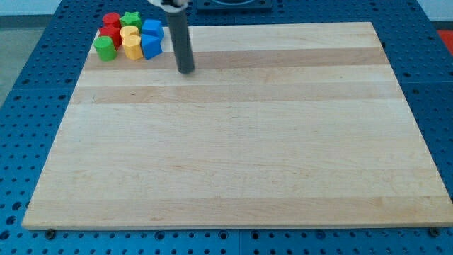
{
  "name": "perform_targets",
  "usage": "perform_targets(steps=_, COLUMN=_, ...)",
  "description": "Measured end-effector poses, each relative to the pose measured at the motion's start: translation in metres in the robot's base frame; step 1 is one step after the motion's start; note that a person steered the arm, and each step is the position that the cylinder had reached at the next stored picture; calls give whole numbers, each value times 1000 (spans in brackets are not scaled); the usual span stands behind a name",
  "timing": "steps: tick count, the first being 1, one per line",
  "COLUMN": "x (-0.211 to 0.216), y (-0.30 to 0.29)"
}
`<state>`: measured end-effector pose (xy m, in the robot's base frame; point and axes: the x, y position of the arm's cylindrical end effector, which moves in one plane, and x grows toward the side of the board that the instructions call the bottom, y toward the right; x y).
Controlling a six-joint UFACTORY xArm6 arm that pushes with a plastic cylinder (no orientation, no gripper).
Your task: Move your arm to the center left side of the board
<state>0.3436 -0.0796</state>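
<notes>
The big pale wooden board (241,142) fills nearly the whole view, sitting on a blue perforated table (28,85) that shows along the view's left, right and bottom edges. Down from the view's top comes the dark rod (180,35), standing upright, and the tip (185,70) rests on the board near its top edge, well left of the middle line. That puts the tip in the board's upper left part; the centre of the left side lies well below it, towards the view's left and bottom.

Now the blocks, all bunched in the board's top left corner, just to the left of the rod. Nearest the rod are two blue blocks: one (151,45) lower in the view, one (153,29) above it, the pair touching or almost so. Next to them sit two yellow blocks, one (132,47) lower and one heart-like (129,32) above. A green star (131,18) tops the cluster, a red cylinder (111,20) sits at its upper left, another red block (110,34) shows below that, and a green cylinder (105,48) marks the cluster's left end.

The tip stands apart from every block, a small gap of bare wood between it and the lower blue block; it presses on none of them
</notes>
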Motion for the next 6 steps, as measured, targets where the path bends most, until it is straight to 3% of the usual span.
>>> perform_targets(steps=1, x=68, y=-11)
perform_targets(steps=3, x=110, y=-221)
perform_targets(steps=6, x=101, y=-225)
